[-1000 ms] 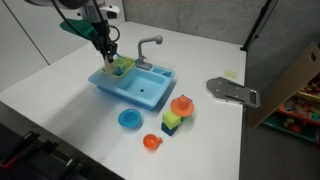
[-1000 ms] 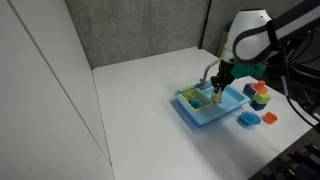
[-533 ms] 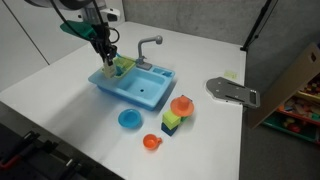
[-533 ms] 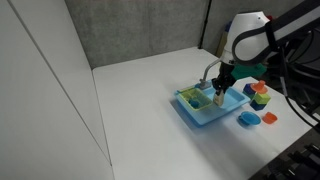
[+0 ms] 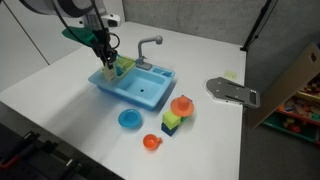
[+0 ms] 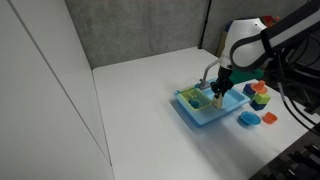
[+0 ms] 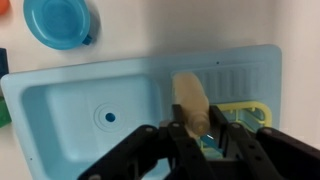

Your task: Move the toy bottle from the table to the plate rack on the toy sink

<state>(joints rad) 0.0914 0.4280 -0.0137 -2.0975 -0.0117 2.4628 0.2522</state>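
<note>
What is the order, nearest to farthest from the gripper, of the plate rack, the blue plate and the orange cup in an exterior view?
From the gripper, its jaws holding the toy bottle:
1. plate rack, right beside it on the toy sink.
2. blue plate, on the table in front of the sink.
3. orange cup, farther forward on the table.

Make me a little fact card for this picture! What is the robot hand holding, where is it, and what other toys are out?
holder: gripper, shut on the toy bottle
bottle place: over the toy sink, right beside the plate rack, not let go yet
sink part: grey faucet
on the table: blue plate, orange cup, stack of coloured toys
</note>
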